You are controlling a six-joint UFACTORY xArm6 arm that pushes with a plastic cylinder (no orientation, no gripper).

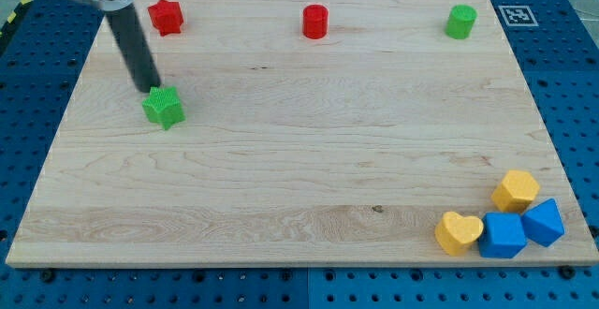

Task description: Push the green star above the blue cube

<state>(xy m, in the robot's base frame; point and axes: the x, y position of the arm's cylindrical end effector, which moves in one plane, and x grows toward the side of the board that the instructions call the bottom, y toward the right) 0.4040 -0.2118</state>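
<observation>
Pale wooden bench (299, 187) on a blue perforated base. The dark rod's lower end, my tip (150, 90), rests at the upper-left edge of the ridged green star block (164, 107), at the view's left; this tool has no jaws and holds nothing. A blue cube and a blue triangle block sit at the view's bottom right, well apart from the star (beside a yellow heart block (459, 231)).
</observation>
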